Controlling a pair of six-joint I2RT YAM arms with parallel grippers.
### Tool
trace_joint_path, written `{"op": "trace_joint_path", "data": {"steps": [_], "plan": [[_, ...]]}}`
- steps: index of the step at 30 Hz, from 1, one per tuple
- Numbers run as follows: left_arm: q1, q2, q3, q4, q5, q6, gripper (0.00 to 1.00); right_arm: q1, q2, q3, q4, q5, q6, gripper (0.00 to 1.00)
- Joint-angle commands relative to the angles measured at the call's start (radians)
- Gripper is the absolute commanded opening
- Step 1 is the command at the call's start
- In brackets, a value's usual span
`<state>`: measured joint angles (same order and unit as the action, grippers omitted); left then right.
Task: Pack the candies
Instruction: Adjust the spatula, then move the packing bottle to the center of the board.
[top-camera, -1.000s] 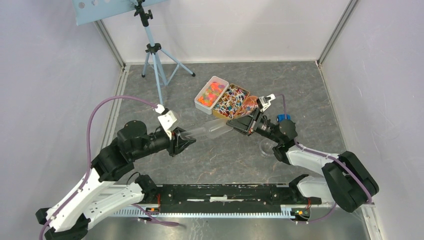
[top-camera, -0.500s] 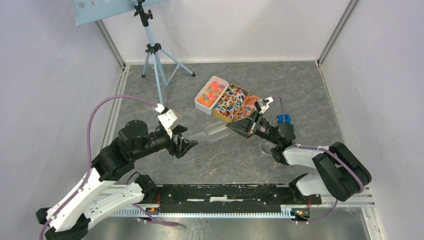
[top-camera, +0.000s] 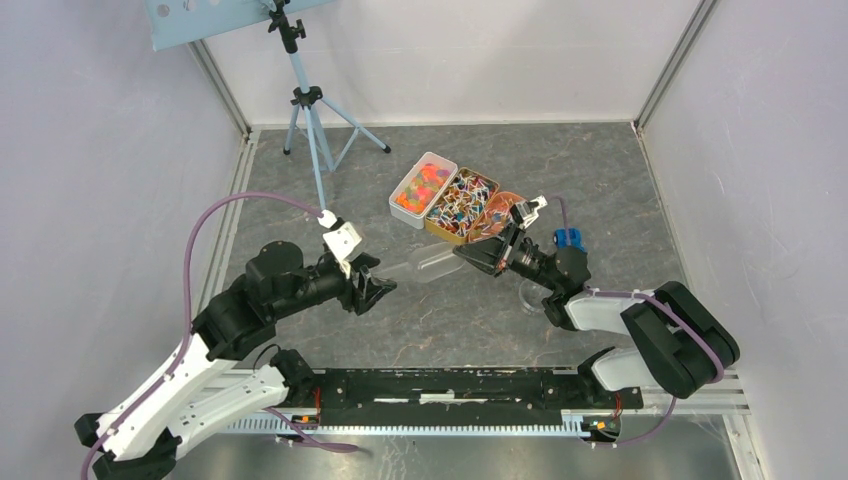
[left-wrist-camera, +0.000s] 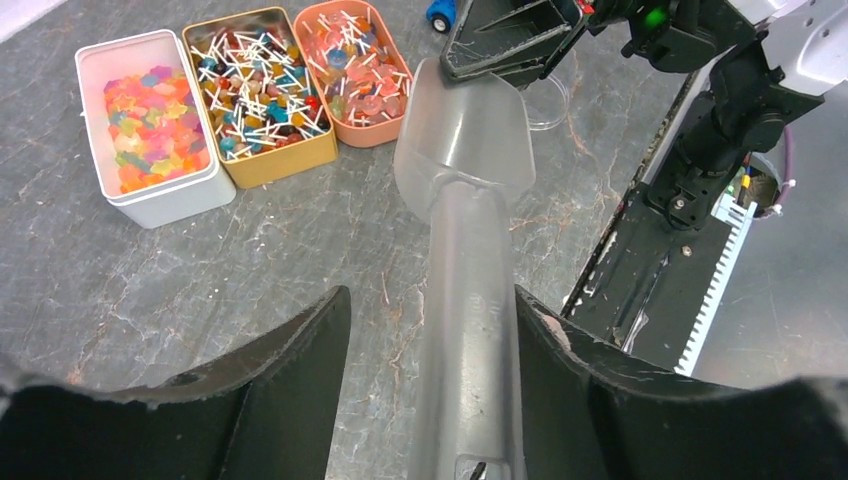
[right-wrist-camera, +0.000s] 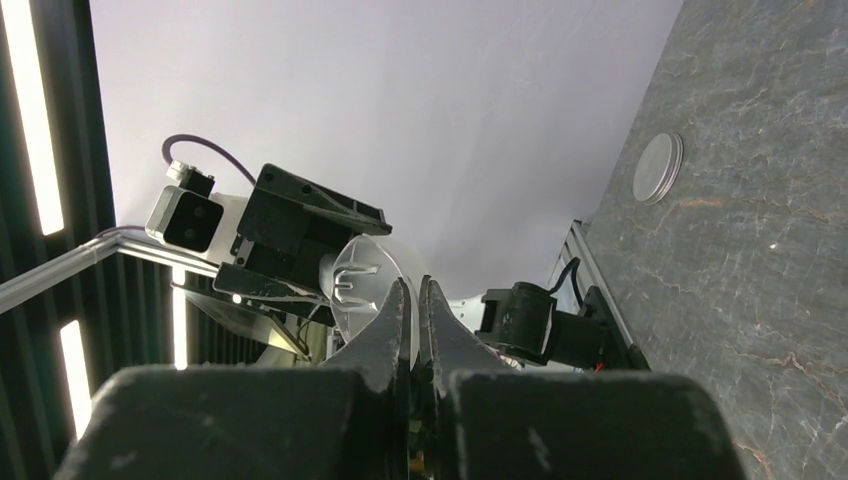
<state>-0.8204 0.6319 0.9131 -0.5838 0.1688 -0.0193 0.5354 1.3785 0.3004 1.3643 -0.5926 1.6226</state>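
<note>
My left fingers (left-wrist-camera: 300, 370) stand apart, straddling the handle of the clear scoop (left-wrist-camera: 462, 150) without clamping it. Beyond it on the bench (left-wrist-camera: 100, 290), the candies (left-wrist-camera: 260, 85) fill three boxes (left-wrist-camera: 280, 167) set side by side. My right fingers (right-wrist-camera: 385, 330) are pinched closed on the rim of the scoop's bowl.

This is a robotics lab cell, not a home or a shop: plain pale walls (top-camera: 480, 60) close in a grey stone-patterned table (top-camera: 600, 170) on its left, far and right sides, with bare aluminium posts (top-camera: 220, 90) in the far corners. A left arm (top-camera: 200, 360) and a right arm (top-camera: 650, 330), trailing purple cables (top-camera: 215, 215), are bolted to a black rail (top-camera: 440, 388) at the near edge. A tripod (top-camera: 310, 110) holding a blue panel (top-camera: 215, 15) stands far left.
</note>
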Motion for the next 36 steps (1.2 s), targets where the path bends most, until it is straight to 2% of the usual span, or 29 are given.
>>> {"op": "trace_joint_path", "data": {"steps": [1,4,6,7,9,10,12,15,17,19,21,24,26,28,30,34,36], "plan": [[0.003,0.003,-0.010,0.073,0.024,0.039,0.59,0.004,-0.008,0.003,0.039,0.002,-0.005,0.00],[0.003,0.003,-0.015,0.088,0.030,0.036,0.29,0.005,-0.001,0.003,0.044,0.003,-0.004,0.00],[0.003,0.005,-0.014,0.088,0.035,0.034,0.15,0.004,-0.002,0.003,0.041,0.001,-0.011,0.00],[0.003,0.006,-0.012,0.086,0.035,0.034,0.10,0.004,-0.005,0.003,0.031,0.000,-0.018,0.03],[0.003,0.004,-0.011,0.078,0.028,0.029,0.02,0.003,-0.016,0.006,-0.010,0.000,-0.057,0.18],[0.002,0.003,-0.012,0.076,0.010,0.028,0.02,-0.002,-0.023,0.006,-0.033,0.003,-0.082,0.31],[0.003,-0.001,-0.014,0.071,-0.026,0.000,0.02,-0.012,-0.039,0.007,-0.113,0.003,-0.157,0.49],[0.003,-0.007,-0.012,0.051,-0.098,-0.002,0.02,-0.039,-0.082,0.028,-0.318,0.018,-0.331,0.70],[0.003,-0.007,-0.002,0.027,-0.164,-0.005,0.02,-0.062,-0.139,0.070,-0.510,0.052,-0.486,0.79],[0.003,-0.001,0.011,0.003,-0.247,-0.007,0.02,-0.069,-0.212,0.147,-0.770,0.141,-0.687,0.82],[0.002,0.007,0.025,-0.018,-0.292,-0.005,0.02,-0.068,-0.272,0.259,-1.105,0.298,-0.925,0.86],[0.003,0.015,0.032,-0.040,-0.319,-0.003,0.02,-0.066,-0.326,0.388,-1.452,0.576,-1.153,0.97],[0.003,0.017,0.020,-0.042,-0.322,0.001,0.02,-0.066,-0.337,0.442,-1.604,0.737,-1.232,0.98],[0.003,0.018,0.001,-0.042,-0.337,0.001,0.02,-0.067,-0.336,0.477,-1.714,0.828,-1.285,0.98],[0.003,0.015,-0.018,-0.041,-0.376,0.000,0.02,-0.066,-0.334,0.485,-1.787,0.865,-1.316,0.98],[0.003,-0.016,-0.062,-0.034,-0.459,-0.012,0.02,-0.066,-0.335,0.479,-1.899,0.896,-1.343,0.91],[0.003,-0.039,-0.085,-0.024,-0.495,-0.027,0.02,-0.067,-0.340,0.476,-1.933,0.907,-1.356,0.83]]}}
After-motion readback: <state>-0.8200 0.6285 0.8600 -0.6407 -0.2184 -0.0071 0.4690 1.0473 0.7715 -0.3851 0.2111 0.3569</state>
